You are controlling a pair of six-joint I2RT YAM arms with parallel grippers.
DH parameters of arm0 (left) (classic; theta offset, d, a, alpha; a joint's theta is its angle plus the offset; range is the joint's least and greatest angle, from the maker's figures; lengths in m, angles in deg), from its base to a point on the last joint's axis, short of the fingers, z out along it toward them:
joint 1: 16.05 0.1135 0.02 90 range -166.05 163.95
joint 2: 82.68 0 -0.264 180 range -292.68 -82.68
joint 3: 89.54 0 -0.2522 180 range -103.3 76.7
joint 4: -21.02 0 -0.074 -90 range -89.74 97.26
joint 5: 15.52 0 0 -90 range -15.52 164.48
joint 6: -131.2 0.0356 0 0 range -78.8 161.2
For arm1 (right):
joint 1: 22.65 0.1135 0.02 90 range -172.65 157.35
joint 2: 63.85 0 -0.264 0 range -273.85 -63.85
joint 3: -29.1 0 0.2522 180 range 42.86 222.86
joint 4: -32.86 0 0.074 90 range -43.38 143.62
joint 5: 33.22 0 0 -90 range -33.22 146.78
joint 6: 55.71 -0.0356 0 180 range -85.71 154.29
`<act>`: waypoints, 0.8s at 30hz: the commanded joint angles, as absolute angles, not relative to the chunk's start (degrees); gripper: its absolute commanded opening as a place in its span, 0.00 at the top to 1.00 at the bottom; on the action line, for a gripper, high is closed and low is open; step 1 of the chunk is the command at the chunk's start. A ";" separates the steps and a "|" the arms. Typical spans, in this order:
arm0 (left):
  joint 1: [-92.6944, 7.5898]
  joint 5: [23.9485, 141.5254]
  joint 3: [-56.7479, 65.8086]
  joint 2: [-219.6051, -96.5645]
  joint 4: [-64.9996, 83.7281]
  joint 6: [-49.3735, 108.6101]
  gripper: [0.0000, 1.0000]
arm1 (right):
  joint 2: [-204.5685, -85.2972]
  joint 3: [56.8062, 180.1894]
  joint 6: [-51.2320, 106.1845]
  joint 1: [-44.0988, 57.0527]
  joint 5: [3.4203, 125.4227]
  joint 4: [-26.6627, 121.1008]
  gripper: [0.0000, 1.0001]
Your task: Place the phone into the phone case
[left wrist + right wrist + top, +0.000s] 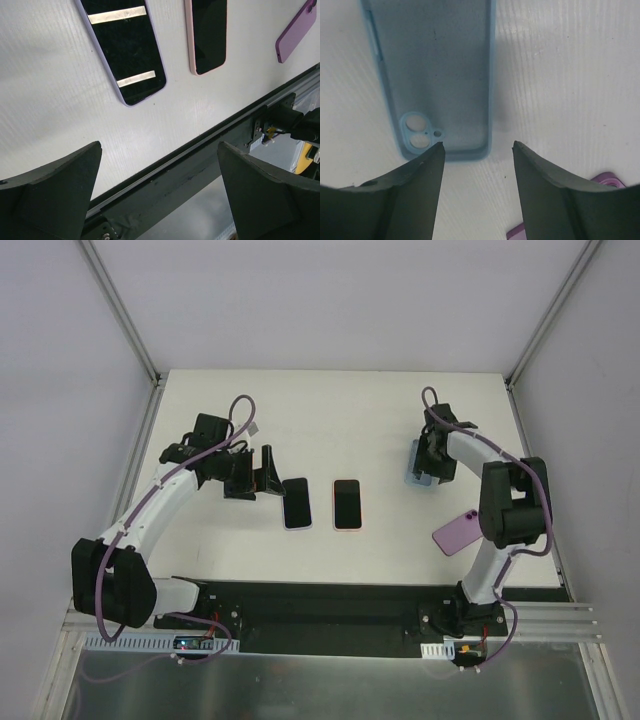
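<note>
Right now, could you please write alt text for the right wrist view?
A blue phone case lies flat on the white table, camera cutout nearest. The open right hand points at its near end; a purple case peeks in bottom right.

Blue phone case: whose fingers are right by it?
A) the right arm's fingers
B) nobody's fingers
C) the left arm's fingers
A: the right wrist view shows the blue phone case lying just in front of the right arm's fingers.
</note>
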State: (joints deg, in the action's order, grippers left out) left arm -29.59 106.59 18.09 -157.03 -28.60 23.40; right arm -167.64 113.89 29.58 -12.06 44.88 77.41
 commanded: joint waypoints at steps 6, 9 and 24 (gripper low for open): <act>-29.85 106.38 17.90 -154.31 -27.90 23.09 0.05 | -172.57 116.96 32.53 -14.48 49.83 76.68 0.62; -29.85 106.38 17.73 -154.22 -27.72 23.01 0.09 | -173.01 117.39 36.29 -14.56 52.82 76.86 0.78; -31.34 117.88 16.15 -156.94 -22.27 22.65 0.17 | -141.84 94.20 70.48 -13.34 68.17 56.56 0.99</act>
